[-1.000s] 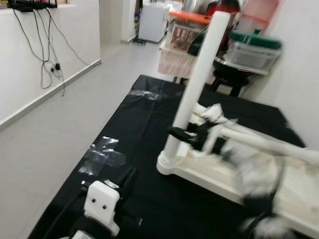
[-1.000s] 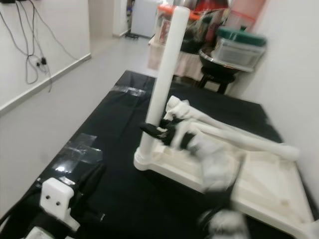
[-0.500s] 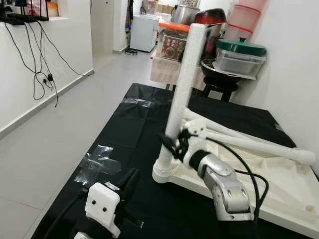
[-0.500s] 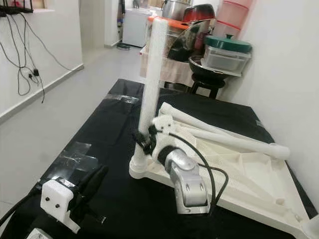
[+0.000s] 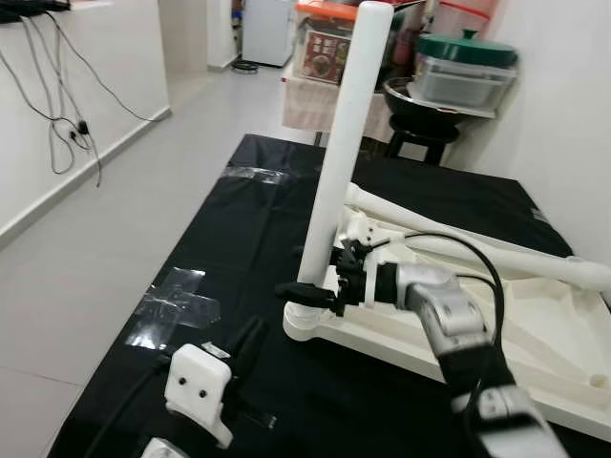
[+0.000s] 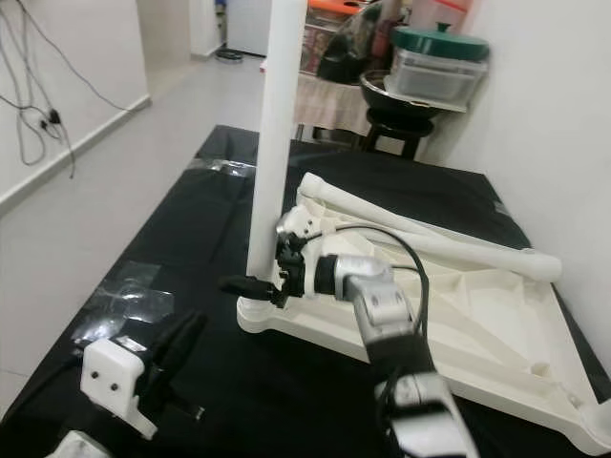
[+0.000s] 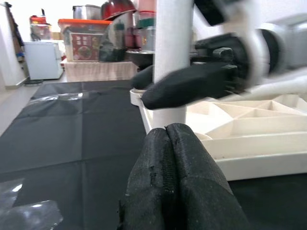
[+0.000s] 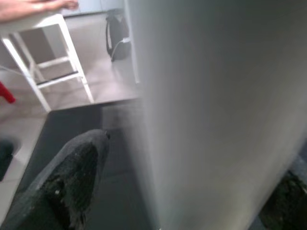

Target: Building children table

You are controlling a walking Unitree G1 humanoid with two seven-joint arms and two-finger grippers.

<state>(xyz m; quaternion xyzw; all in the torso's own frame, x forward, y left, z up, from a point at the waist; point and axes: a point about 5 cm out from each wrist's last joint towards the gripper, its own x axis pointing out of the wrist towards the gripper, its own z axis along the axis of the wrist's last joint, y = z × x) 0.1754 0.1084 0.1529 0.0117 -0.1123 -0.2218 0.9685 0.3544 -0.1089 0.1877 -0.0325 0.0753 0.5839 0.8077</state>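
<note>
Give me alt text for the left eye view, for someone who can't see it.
The right gripper straddles the base of an upright white table leg fitted into an upside-down white tabletop on a black mat. The left gripper rests low over the mat, fingers closed.

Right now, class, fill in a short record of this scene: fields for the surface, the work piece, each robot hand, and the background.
surface: black mat on a table above a pale tiled floor
work piece: white table top lying upside down, one white leg upright at its near corner, other legs lying across it
right hand: at the base of the upright leg, one finger on each side of it
left hand: low over the mat, fingers pressed together, idle
background: stacked storage boxes, cables hanging on the wall
</note>
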